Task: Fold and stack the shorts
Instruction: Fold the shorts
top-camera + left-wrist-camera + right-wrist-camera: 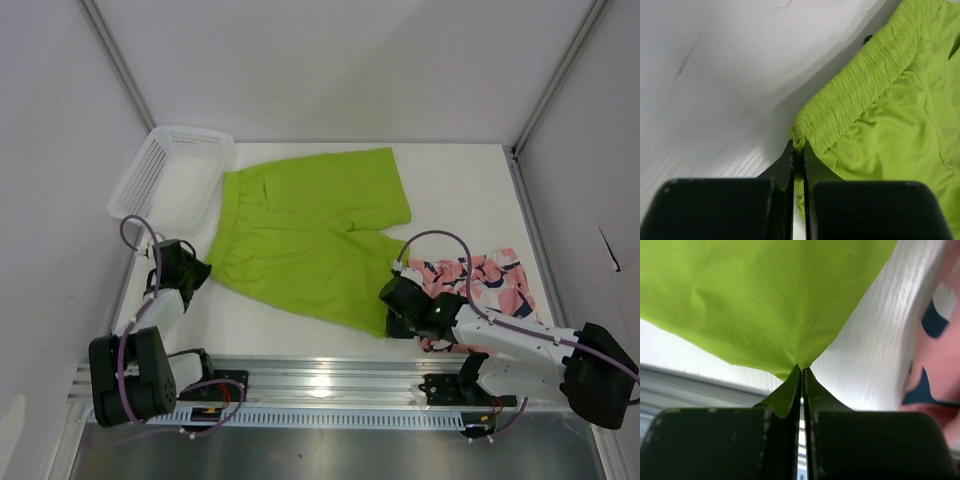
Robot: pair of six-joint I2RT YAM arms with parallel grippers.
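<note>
The lime green shorts (310,235) lie spread flat on the white table, waistband to the left. My left gripper (200,268) is shut on the near corner of the gathered waistband (799,137). Over at the near leg's hem corner (801,365), my right gripper (392,322) is shut on the green cloth. The pink shorts with navy-and-white print (480,280) sit crumpled just right of the right gripper, and show at the right edge of the right wrist view as pink shorts (940,355).
A white mesh basket (165,180) stands at the back left, just left of the green shorts' waistband area. The metal rail (320,385) runs along the table's near edge. Grey walls close in on both sides.
</note>
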